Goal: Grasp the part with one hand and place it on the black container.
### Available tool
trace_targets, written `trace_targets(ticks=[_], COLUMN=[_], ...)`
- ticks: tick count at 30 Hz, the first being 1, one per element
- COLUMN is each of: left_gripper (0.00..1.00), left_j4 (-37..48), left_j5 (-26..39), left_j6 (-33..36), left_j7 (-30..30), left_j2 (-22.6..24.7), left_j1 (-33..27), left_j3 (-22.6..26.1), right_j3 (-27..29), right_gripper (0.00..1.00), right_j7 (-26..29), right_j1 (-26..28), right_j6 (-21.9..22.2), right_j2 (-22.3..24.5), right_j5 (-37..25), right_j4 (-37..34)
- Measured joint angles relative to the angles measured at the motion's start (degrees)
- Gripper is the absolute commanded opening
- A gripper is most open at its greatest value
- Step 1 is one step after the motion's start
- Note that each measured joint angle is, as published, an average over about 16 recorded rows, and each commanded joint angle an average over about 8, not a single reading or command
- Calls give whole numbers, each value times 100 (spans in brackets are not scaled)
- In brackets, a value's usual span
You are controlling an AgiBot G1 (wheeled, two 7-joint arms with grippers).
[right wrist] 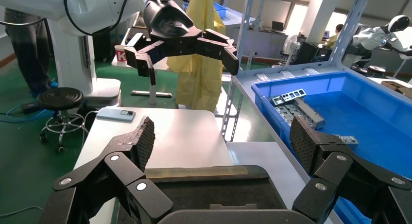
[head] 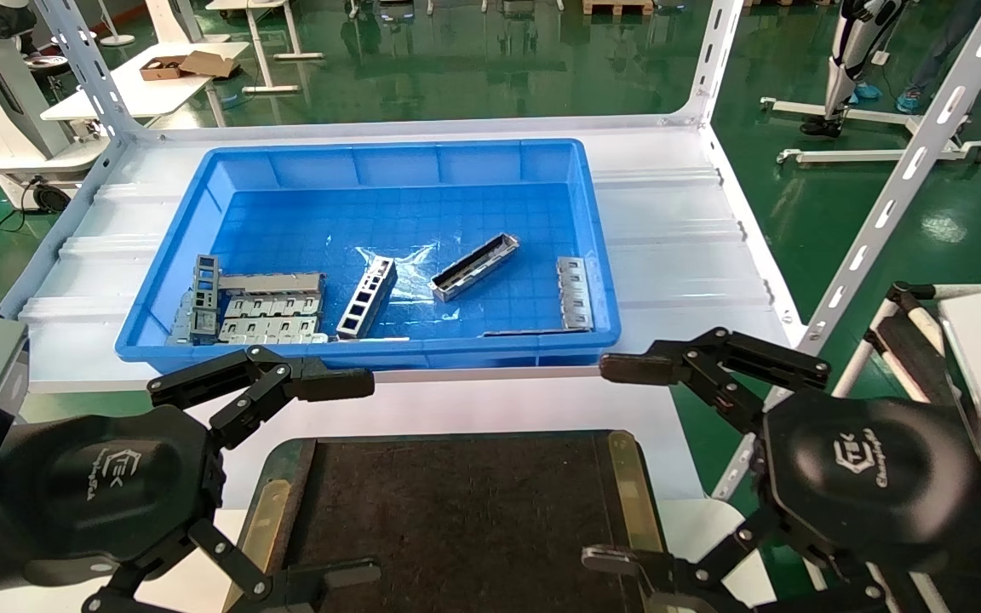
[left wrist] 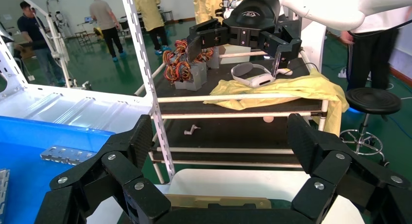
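Note:
The part [head: 473,266], a narrow silver-grey U-channel bar, lies slanted on the floor of the blue bin, right of centre. The black container [head: 456,511], a shallow tray with a black felt floor and brass side strips, sits on the white table nearest me. It also shows in the right wrist view [right wrist: 204,190]. My left gripper [head: 350,477] hovers open and empty over the tray's left edge. My right gripper [head: 618,464] hovers open and empty over its right edge. Each wrist view shows its own gripper wide open, the left [left wrist: 221,141] and the right [right wrist: 221,141].
The blue bin [head: 158,281] also holds a ladder-like grey bar [head: 367,298], stacked flat plates [head: 269,317] at front left and one plate [head: 574,292] at right. White slotted rack posts [head: 891,196] rise beside the bin. A side cart [left wrist: 233,122] stands to my right.

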Motion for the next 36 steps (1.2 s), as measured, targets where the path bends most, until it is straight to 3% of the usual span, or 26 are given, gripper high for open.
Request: trace_targets(ticks=[36], left_gripper=[100], left_j4=[31], left_j5=[68], left_j6=[-93], left_j7=[18], left_j2=[48], left_j1=[-32], left_j3=[14], right_j3=[-1], right_gripper=[100], right_j7=[-1], right_j1=[1], right_j6=[-1], right_j2=[0], right_j5=[0], right_j4=[-2])
